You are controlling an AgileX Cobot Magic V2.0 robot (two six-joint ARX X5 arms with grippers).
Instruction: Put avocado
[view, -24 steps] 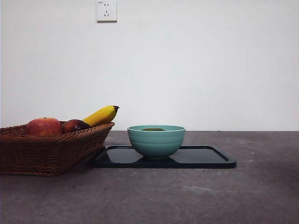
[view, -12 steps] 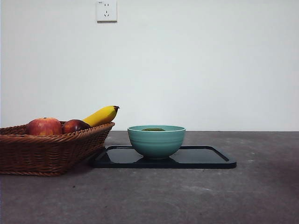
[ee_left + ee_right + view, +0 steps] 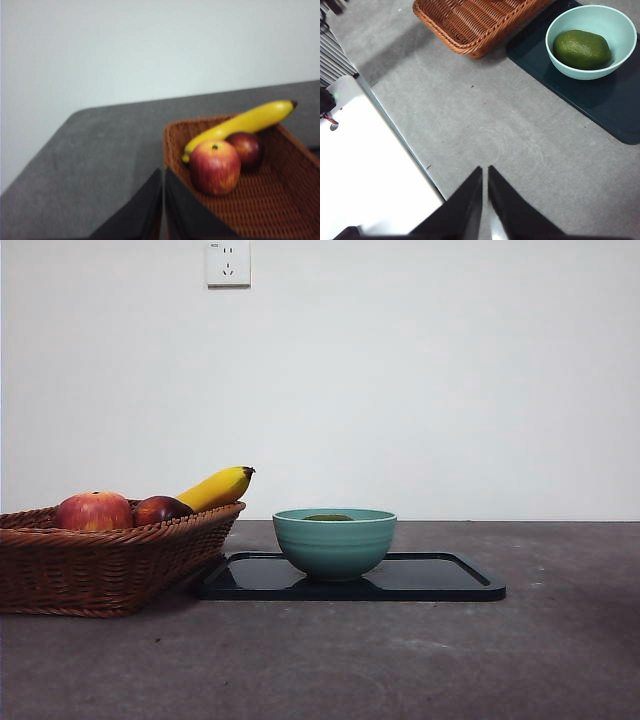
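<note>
Toward the middle of the table (image 3: 560, 660), on a dark tray (image 3: 440, 580), stands a teal bowl (image 3: 335, 542), and the avocado (image 3: 581, 49) lies inside it; from the front I see only a sliver of green above the rim. Just beside the tray, nearer the table's left edge, a wicker basket (image 3: 100, 565) holds a red apple (image 3: 94, 511), a darker fruit (image 3: 160, 509) and a banana (image 3: 215, 488).

My left gripper (image 3: 163, 200) is drawn back short of the basket with its fingers pressed together, holding nothing. My right gripper (image 3: 485, 200) hovers high over bare table, well apart from the bowl, its fingers also closed and empty.

I judge the placing done. Little risk now lies in retreat: the left arm is already back, clear of the basket.
</note>
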